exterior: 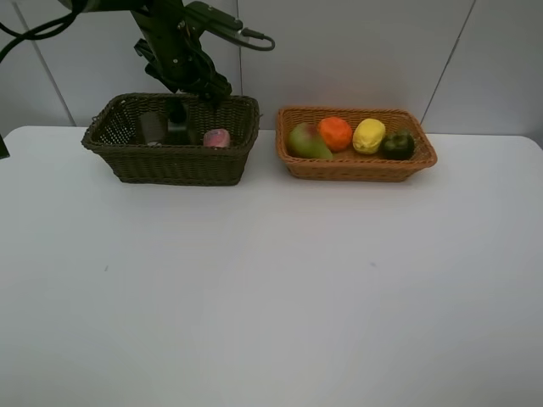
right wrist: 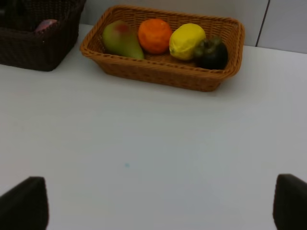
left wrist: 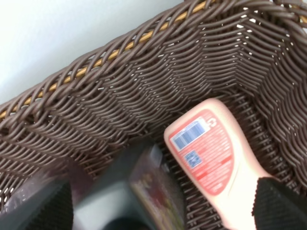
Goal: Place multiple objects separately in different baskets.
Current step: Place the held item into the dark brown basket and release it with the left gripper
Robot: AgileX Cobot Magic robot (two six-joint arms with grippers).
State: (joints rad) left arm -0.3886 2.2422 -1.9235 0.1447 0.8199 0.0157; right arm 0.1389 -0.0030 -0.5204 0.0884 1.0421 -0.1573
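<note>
The left hand (exterior: 181,108) reaches down into the dark basket (exterior: 172,161), and the arm hides part of what is inside. From up high, only a pink bit of the small pink bottle, a dark green bottle and a dim cup shape (exterior: 153,127) show there. The left wrist view is blurry at the bottom. It shows the small pink bottle (left wrist: 211,153) lying flat on the basket floor, with its red label facing up. Beside it is a dark green bottle (left wrist: 139,191), cut off by the edge. The two black fingertips (left wrist: 48,206) of the left hand are spread wide, one on each side, and hold nothing. No marker can be made out.

The light orange basket (exterior: 356,168) sits just beside the dark one on the white counter (exterior: 271,288). It holds four fruits in a row: one pear (exterior: 305,142), one orange (exterior: 335,132), one lemon (exterior: 369,136) and one dark mangosteen (exterior: 397,145). The mangosteen is so dark that its shape is hard to see.

The right hand (right wrist: 158,211) is above the bare counter, well away from both baskets. Only its two black fingertips (right wrist: 24,203) show, spread wide and holding nothing.

So there are two baskets, four fruits and two bottles.
</note>
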